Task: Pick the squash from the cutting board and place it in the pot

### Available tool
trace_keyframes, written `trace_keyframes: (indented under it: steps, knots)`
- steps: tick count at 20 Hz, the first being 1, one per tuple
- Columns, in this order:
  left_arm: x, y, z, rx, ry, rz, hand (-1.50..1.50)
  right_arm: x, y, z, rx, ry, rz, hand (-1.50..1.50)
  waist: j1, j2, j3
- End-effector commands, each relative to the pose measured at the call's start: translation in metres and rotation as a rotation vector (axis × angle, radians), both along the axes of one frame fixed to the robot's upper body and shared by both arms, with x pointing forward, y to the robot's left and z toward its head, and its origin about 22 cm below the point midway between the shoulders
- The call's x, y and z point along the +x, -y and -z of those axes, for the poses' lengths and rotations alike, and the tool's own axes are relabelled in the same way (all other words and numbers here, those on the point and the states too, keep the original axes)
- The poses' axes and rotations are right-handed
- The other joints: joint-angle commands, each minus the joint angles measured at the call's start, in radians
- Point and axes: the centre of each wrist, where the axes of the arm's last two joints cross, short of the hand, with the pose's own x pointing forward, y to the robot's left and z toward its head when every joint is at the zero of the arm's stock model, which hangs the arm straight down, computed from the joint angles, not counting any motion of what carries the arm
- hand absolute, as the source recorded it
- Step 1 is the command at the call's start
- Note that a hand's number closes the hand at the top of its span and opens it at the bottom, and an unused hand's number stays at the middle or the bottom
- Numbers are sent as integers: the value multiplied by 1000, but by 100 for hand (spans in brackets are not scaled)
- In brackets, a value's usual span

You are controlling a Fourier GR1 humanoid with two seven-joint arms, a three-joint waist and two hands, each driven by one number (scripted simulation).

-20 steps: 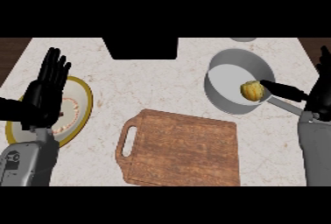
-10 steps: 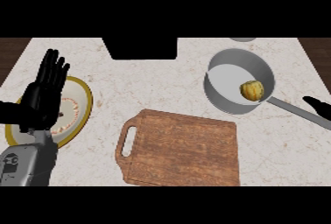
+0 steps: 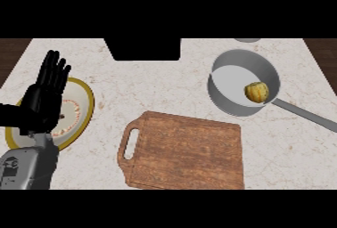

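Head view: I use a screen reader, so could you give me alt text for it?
A yellow squash lies inside a grey pot at the counter's right, beside a bare wooden cutting board. The left robot hand rests open, fingers up, over a yellow-rimmed plate at the left.

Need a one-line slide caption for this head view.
Yellow squash inside grey metal pot; brown wooden cutting board bare; left hand open.

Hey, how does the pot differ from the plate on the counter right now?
The pot is grey and deep, with a long handle reaching to the right; the plate is flat, white with a yellow rim, and has no handle. The pot holds the squash and lies in full view; the plate is partly covered by the open left hand. Both are round and rest on the counter.
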Motion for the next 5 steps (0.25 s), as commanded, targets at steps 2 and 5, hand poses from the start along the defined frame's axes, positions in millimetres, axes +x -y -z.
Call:
trace_keyframes:
  steps: [2, 5]
  knots:
    - [-6, 9, -3, -1, -2, 10, 0, -38, 1, 10, -5, 12, 1, -150, 2, 0, 0]
    - [1, 2, 10, -5, 7, -3, 0, -65, 41, 14, -14, 9, 20, -150, 0, 0, 0]
